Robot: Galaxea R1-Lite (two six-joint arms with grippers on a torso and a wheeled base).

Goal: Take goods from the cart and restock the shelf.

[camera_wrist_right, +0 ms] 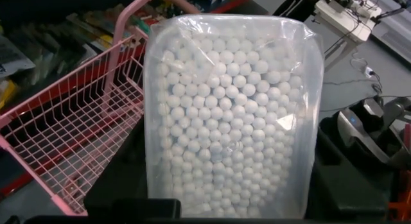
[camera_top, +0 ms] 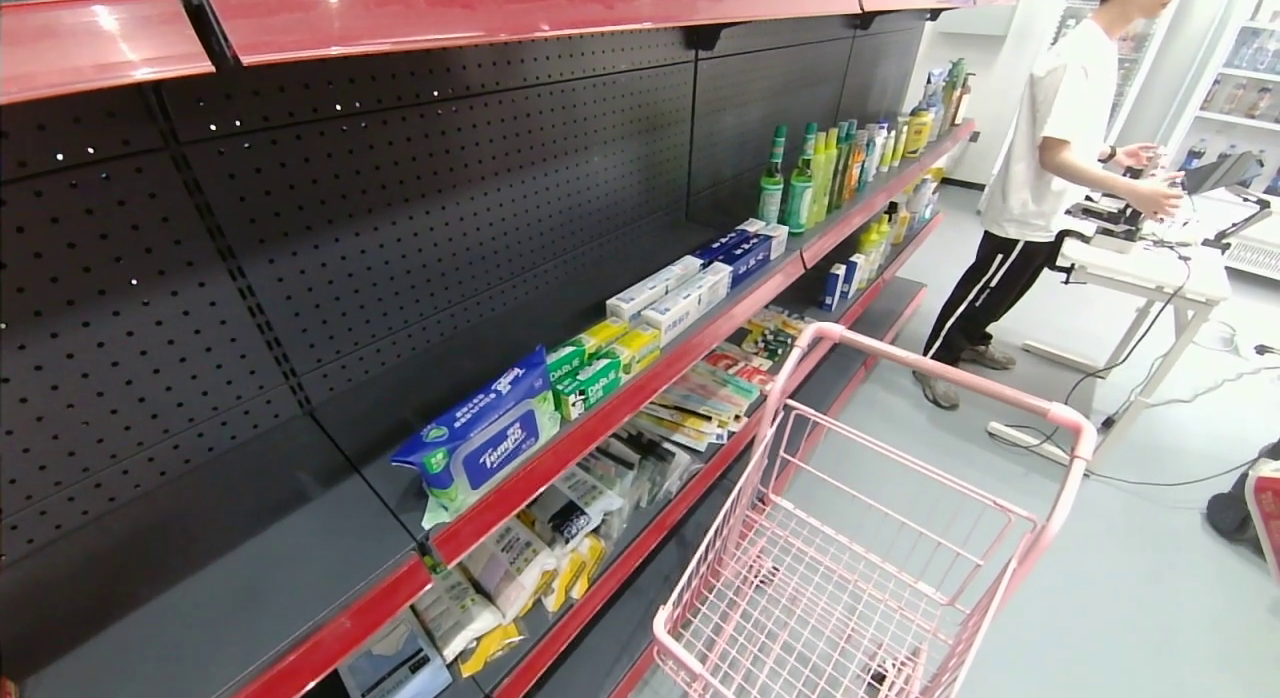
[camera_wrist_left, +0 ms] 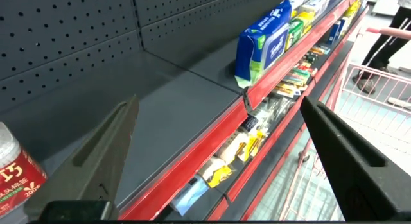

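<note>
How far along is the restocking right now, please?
Done: goods line the shelf, and the pink cart looks empty. In hand: the right tool grips a clear tub of cotton swabs. Left: setting it on the bare shelf section before the open left tool.

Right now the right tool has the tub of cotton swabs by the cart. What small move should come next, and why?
Probably carry the tub in the right tool toward the bare shelf beside the wipes. The tub looks gripped and out of the cart, and that stretch of shelf has room for it.
</note>
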